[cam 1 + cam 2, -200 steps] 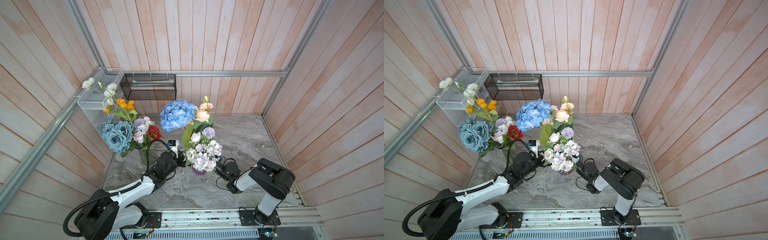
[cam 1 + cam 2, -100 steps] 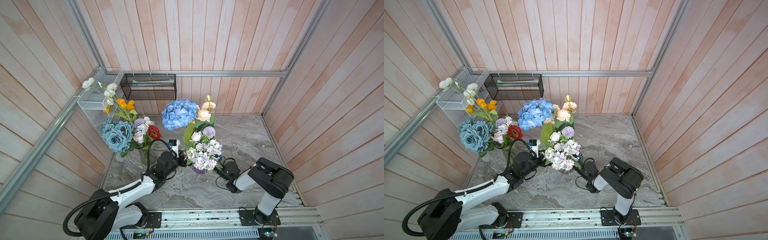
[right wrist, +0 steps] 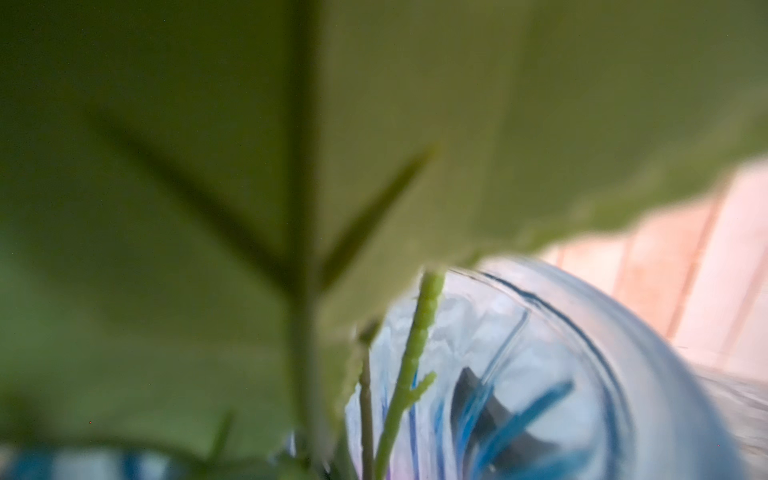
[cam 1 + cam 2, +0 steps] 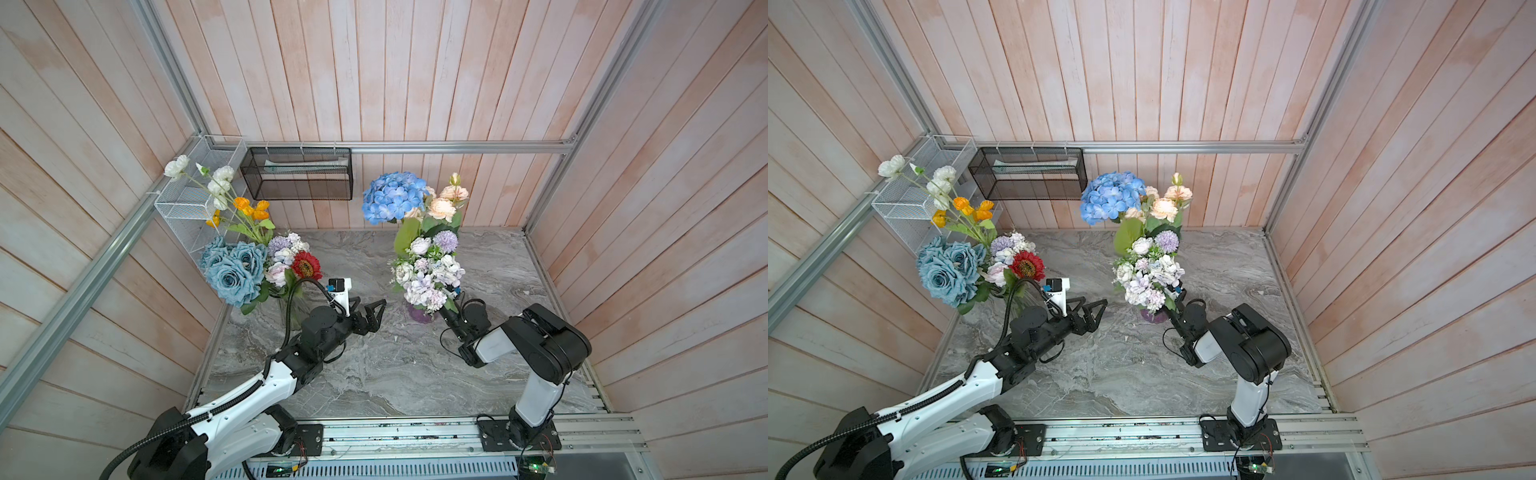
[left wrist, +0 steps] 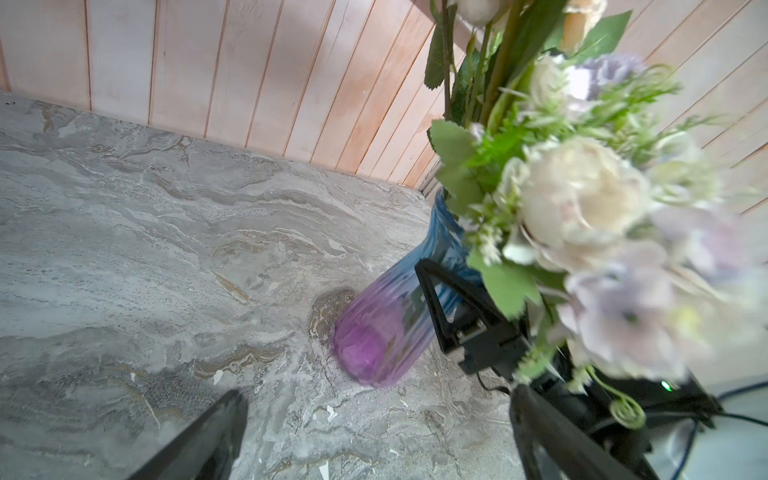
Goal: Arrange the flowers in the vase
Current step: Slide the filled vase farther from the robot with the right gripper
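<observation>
A purple-and-blue glass vase stands mid-table with blue hydrangea, peach roses and a lilac-white spray in it. My right gripper reaches in under the spray. Its jaws straddle the vase, and one finger lies against the glass wall. In the right wrist view a leaf fills most of the picture. My left gripper hangs open and empty just left of the vase.
A clear vase at the left holds dusty-blue roses, a red sunflower and poppies. A black mesh basket and a white wire basket hang on the walls. Wooden walls enclose the marble table.
My right gripper's jaws have narrowed around the vase under the lilac spray, and the vase and bouquet have moved clearly to the right and back. The left arm has risen a little.
</observation>
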Controlling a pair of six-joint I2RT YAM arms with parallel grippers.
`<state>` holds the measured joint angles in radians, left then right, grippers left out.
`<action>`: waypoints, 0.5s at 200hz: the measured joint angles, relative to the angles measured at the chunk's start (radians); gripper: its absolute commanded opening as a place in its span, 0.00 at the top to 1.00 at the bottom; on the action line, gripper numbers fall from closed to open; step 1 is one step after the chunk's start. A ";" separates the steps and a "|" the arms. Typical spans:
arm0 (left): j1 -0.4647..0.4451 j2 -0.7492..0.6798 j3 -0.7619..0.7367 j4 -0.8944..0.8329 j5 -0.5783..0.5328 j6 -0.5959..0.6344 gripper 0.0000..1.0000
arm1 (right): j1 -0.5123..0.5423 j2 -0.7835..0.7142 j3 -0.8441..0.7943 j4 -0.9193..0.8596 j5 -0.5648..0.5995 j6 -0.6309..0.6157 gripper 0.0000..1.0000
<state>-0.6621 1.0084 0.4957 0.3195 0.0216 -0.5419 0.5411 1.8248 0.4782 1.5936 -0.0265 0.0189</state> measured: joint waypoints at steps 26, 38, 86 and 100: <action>0.000 -0.029 0.000 -0.036 0.000 0.008 0.00 | -0.068 0.065 0.083 -0.002 0.014 -0.011 0.55; 0.000 -0.037 0.000 -0.047 0.001 0.011 0.00 | -0.089 0.089 0.120 -0.013 0.019 -0.015 0.54; 0.000 -0.056 0.000 -0.087 0.005 0.020 0.00 | -0.108 0.154 0.200 -0.003 0.029 -0.048 0.33; 0.000 -0.064 0.000 -0.097 0.005 0.023 0.00 | -0.108 0.158 0.200 0.006 0.028 -0.059 0.19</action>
<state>-0.6624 0.9443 0.4961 0.2222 0.0261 -0.5186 0.4332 1.9823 0.6781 1.5993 0.0017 -0.0402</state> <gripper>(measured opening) 0.999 0.725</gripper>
